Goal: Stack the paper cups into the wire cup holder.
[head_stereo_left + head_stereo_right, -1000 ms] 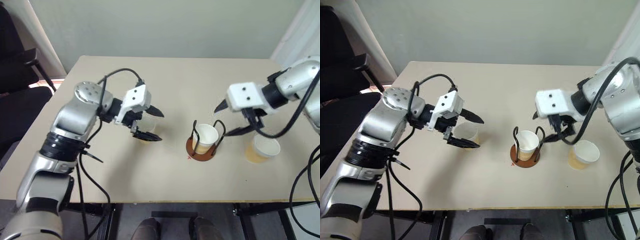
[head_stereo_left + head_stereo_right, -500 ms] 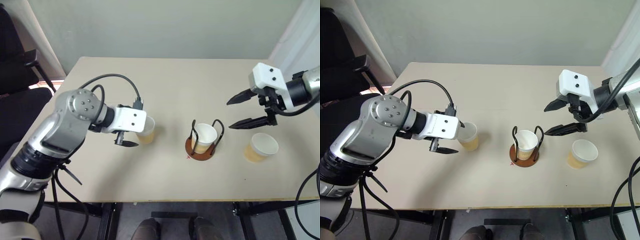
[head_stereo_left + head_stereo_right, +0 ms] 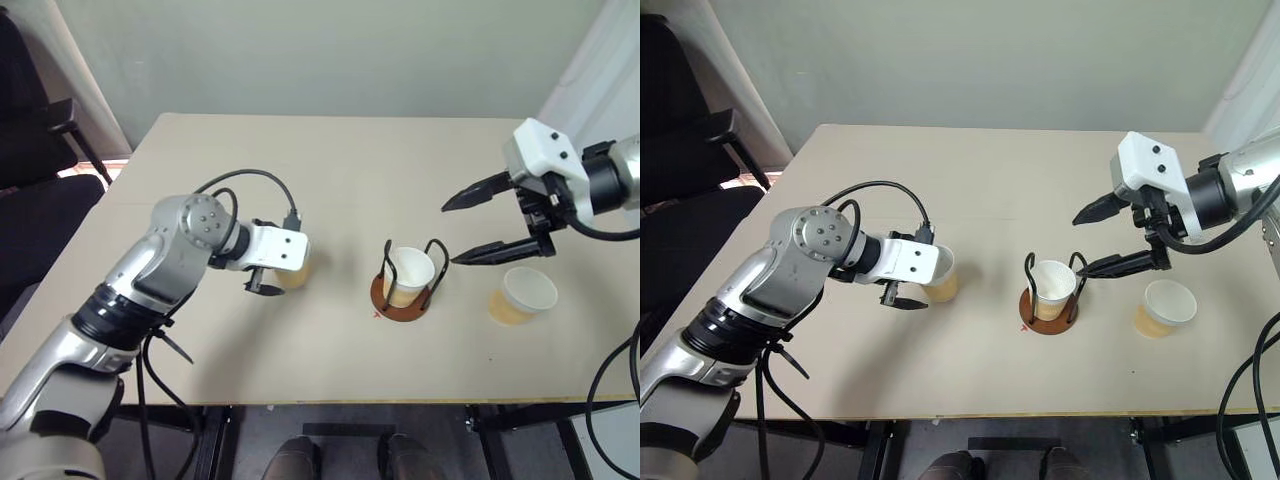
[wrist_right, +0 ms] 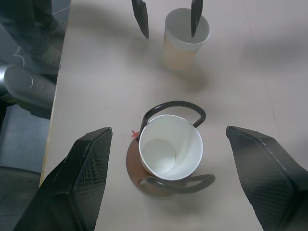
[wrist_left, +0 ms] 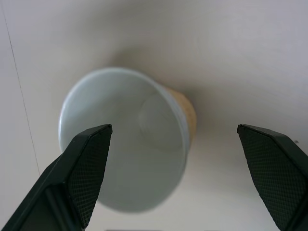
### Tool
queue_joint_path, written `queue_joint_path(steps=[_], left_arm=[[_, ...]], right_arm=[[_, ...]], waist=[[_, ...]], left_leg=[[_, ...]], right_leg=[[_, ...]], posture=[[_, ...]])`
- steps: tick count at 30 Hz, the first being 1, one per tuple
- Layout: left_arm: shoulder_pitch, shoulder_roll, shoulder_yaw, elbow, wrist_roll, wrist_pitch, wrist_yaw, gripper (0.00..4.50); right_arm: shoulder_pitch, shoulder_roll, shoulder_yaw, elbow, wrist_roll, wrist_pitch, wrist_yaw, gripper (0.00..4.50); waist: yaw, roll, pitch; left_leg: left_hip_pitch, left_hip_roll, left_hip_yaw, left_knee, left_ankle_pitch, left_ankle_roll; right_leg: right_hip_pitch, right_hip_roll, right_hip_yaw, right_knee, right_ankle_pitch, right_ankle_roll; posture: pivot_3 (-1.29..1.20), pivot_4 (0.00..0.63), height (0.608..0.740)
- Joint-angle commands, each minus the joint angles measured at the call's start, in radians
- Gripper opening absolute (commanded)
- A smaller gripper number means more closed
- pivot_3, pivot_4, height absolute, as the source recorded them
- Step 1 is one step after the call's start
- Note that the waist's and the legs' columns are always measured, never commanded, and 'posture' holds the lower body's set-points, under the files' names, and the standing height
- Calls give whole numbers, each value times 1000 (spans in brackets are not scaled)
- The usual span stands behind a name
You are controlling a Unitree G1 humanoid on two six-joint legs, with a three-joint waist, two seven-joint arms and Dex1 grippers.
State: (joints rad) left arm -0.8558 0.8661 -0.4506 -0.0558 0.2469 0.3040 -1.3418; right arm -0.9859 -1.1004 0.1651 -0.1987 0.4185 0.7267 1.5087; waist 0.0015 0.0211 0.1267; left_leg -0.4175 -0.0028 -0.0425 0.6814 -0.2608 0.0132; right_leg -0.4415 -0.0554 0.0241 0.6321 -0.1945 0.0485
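Cup (image 5: pixel 130 144) between open left gripper (image 5: pixel 187 178)

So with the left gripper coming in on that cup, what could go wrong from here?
In the right wrist view, one finger of the open left gripper sits over the left cup's mouth; closing may pinch one wall and crumple or tip it. The open right gripper hangs near the wire cup holder and could snag a loop.

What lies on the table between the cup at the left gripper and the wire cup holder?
Nothing: between that cup and the wire cup holder there is bare table. The right eye view and the right wrist view show it.
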Motion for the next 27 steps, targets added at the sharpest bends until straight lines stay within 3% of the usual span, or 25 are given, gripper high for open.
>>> queue_joint_path(steps=[1,5,8,18,27], left_arm=[[-23,-19,-4,38,33,-38,14,4500],[-35,-66,-9,106,38,-72,22,4500],[-42,-84,-11,162,62,-133,54,3696],[-55,-98,17,232,-19,-275,-13,183],[-78,-91,72,220,-165,-299,-137,41]], right_arm=[[2,-19,-57,-24,20,-2,-9,3915],[7,-31,-53,-34,29,0,2,3915],[12,-38,-54,-42,31,-2,3,3956],[8,-65,-50,-58,57,48,12,3956],[16,-77,-52,-78,79,41,36,3956]], waist=[[0,0,0],[1,0,0],[1,0,0],[2,0,0],[2,0,0]], left_leg=[[0,0,0,0,0,0],[0,0,0,1,0,0],[0,0,0,1,0,0],[-1,0,0,0,0,0],[-1,0,0,1,0,0]], right_leg=[[0,0,0,0,0,0],[0,0,0,0,0,0],[0,0,0,0,0,0],[0,0,0,-1,1,1],[0,0,0,0,1,1]], posture=[[0,150,740],[0,150,740],[0,150,740],[0,150,740],[0,150,740]])
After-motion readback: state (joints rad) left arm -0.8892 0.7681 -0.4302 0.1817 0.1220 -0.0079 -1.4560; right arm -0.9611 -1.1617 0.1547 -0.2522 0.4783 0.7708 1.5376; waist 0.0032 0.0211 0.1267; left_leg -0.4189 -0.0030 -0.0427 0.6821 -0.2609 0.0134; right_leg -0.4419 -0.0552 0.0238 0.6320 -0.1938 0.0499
